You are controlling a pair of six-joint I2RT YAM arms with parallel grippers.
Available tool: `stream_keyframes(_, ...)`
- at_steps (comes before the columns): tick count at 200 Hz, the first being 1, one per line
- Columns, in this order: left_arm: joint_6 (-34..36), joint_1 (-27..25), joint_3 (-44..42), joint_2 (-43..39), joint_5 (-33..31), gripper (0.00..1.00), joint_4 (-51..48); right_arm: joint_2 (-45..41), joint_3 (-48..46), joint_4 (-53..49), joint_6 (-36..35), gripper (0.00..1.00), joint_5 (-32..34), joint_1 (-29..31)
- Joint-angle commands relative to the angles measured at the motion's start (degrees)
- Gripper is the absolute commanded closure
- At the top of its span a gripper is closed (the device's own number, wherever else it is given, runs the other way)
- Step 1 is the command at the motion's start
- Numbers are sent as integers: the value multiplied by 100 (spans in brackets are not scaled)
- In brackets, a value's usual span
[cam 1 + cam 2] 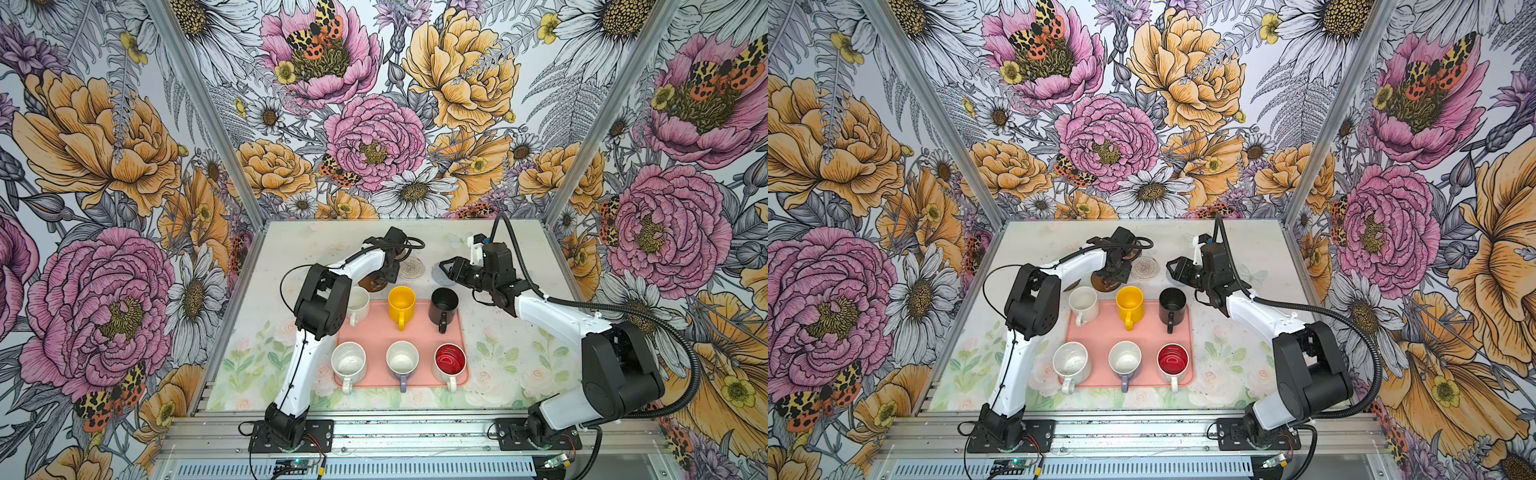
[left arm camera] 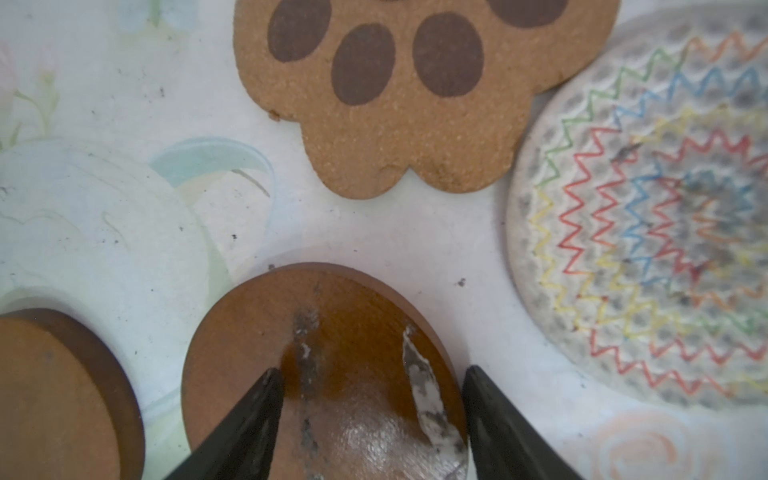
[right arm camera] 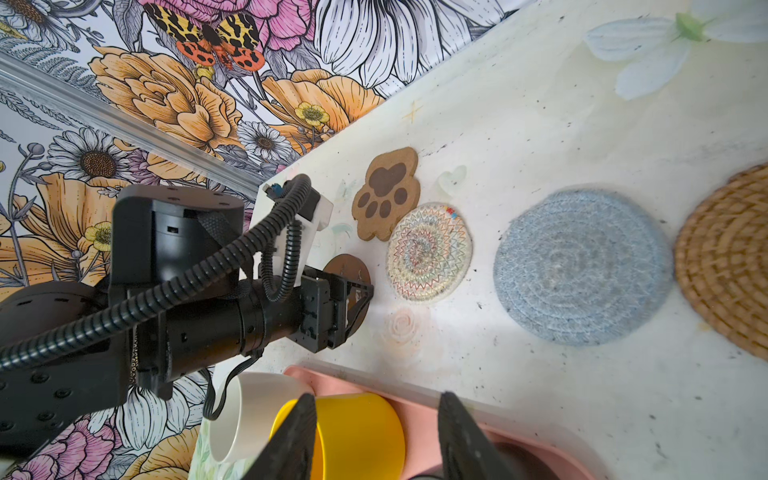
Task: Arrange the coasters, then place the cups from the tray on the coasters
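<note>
My left gripper (image 2: 372,370) is open and low over a dark brown coaster (image 2: 324,374). One finger overlaps the disc and the other stands at its edge. A second brown coaster (image 2: 54,395) lies beside it. The paw coaster (image 2: 415,104) and the cream patterned coaster (image 2: 644,228) lie just beyond. The pale blue coaster (image 3: 582,266) and rattan coaster (image 3: 727,257) lie further right. My right gripper (image 3: 376,395) is open and empty, hovering behind the tray (image 1: 419,332). On the tray stand the white (image 1: 358,303), yellow (image 1: 401,305), black (image 1: 444,305), speckled (image 1: 348,361), lavender (image 1: 402,359) and red-lined (image 1: 450,359) cups.
Flowered walls close in the table on three sides, and metal corner posts stand at the back. The left arm's elbow (image 1: 322,303) hangs over the tray's left end beside the white cup. An aluminium rail (image 1: 415,432) with both arm bases runs along the front.
</note>
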Motion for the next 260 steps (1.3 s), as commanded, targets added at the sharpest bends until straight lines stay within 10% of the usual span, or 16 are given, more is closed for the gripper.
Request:
stream_keyframes(1,-97,133,-271,-50,-97,32,-178,33,121,156,72,50,-40,37)
stream_keyframes(260,-54,735,-976,-470,-181,33,103,120,225,142,106,50,-111,63)
